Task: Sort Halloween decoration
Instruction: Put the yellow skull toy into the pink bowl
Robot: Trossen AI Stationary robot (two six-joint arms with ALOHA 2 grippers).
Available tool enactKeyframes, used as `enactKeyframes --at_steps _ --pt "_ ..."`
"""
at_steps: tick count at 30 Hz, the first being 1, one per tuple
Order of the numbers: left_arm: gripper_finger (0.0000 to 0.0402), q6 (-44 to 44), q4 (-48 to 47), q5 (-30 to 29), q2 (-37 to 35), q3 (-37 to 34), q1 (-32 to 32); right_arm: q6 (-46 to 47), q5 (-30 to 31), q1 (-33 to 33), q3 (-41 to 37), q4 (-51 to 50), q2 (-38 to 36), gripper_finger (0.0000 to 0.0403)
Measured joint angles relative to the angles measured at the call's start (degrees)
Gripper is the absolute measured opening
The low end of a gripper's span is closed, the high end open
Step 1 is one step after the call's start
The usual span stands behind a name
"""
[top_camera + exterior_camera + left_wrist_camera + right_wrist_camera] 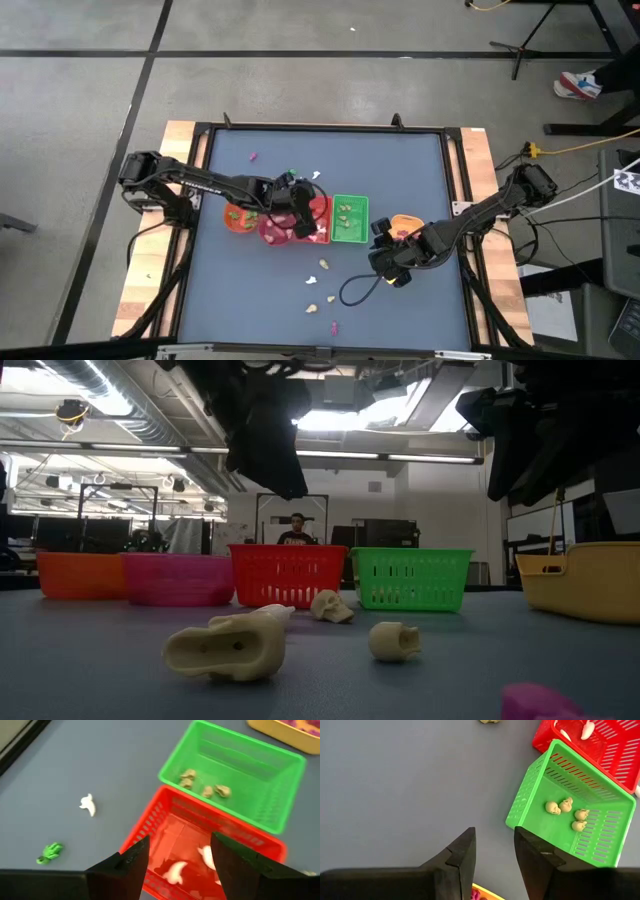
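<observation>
My left gripper (180, 857) hangs open over the red basket (165, 827), its fingers empty; several white trinkets (176, 871) lie on the basket's floor below it. The green basket (235, 780) beside it holds several cream skull trinkets (565, 812). My right gripper (494, 855) stands open and empty above bare table, near the green basket (570, 820) and the yellow tray (405, 225). Loose trinkets lie on the table: two white (88, 805), one green (50, 852), one magenta (252, 156), and several cream ones (325, 264) toward the near edge.
An orange bowl (238, 218) and a pink bowl (278, 230) stand left of the red basket (318, 215), in a row with the green basket (350, 220). A magenta trinket (334, 326) lies by the near edge. A person stands in the room behind the table (297, 530).
</observation>
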Motion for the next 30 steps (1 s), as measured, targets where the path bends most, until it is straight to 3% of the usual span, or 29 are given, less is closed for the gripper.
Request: enactKeyframes --at_steps 7,24,30 --pt "0.0194 3.2 0.0 0.9 0.0 0.0 6.7 0.0 0.0 0.0 0.0 0.0 0.0 0.0134" --pt "0.0195 22.3 -1.3 14.8 1.3 0.1 25.7 0.0 -0.2 -1.6 0.0 -0.3 0.0 0.0134" --pt "0.0195 24.1 -5.7 15.6 3.3 0.1 30.1 0.0 -0.5 -1.6 0.0 0.0 0.0 0.0134"
